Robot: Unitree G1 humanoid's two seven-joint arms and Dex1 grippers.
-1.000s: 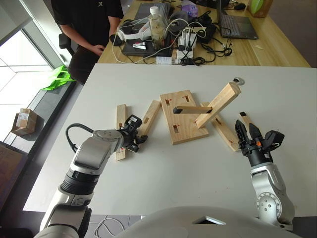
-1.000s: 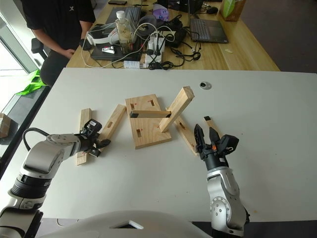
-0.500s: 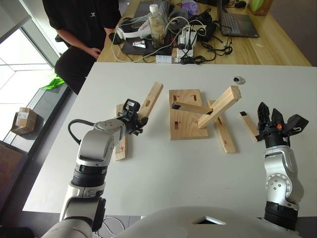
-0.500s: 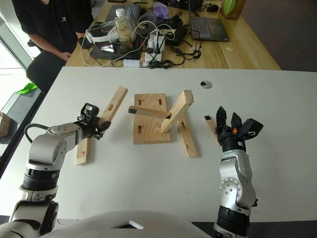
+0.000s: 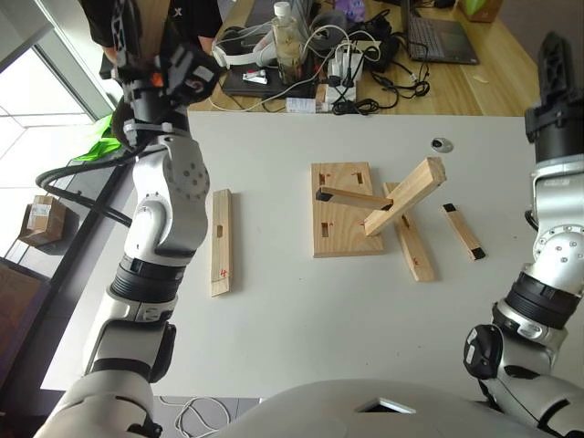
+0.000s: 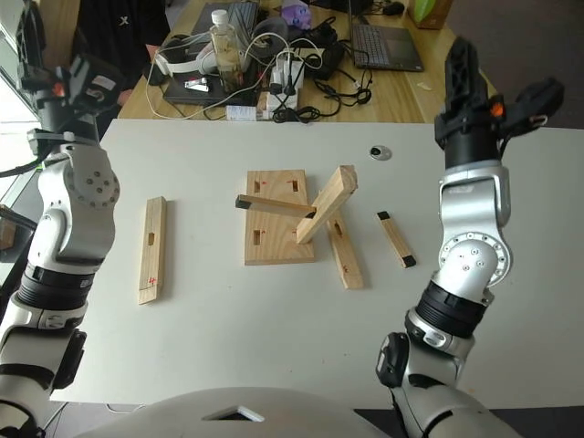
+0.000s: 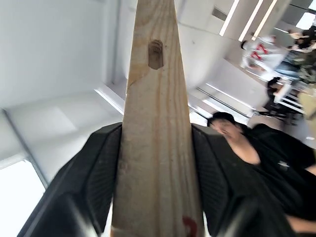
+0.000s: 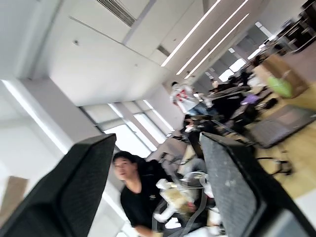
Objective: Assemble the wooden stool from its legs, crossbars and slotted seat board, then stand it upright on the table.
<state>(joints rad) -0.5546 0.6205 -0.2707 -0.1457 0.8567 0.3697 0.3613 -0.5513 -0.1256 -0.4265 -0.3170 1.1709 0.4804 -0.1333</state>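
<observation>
Lying flat near the middle of the white table (image 5: 274, 338), the slotted seat board (image 5: 336, 224) is pale wood with several small rectangular slots. One leg (image 5: 408, 193) leans tilted over its right edge, low end on the board and high end up in the air. A thin crossbar (image 5: 351, 196) with a dark tip runs from that leg across above the board. A second leg (image 5: 411, 248) lies flat just beside the board's right edge, passing under the tilted one. A short crossbar (image 5: 462, 232) with dark ends lies apart, farther right. Well to the left of the board a third leg (image 5: 220, 239) lies flat, with one slot and a red mark showing.

The left arm is held high over the table's far-left corner. The left gripper (image 7: 157, 163) is clamped on a fourth leg (image 7: 157, 98), both black fingers (image 7: 101, 173) pressed against its sides.

The right arm stands upright at the table's right side. The right gripper (image 6: 500, 78) points upward, fingers spread wide with nothing between them.
</observation>
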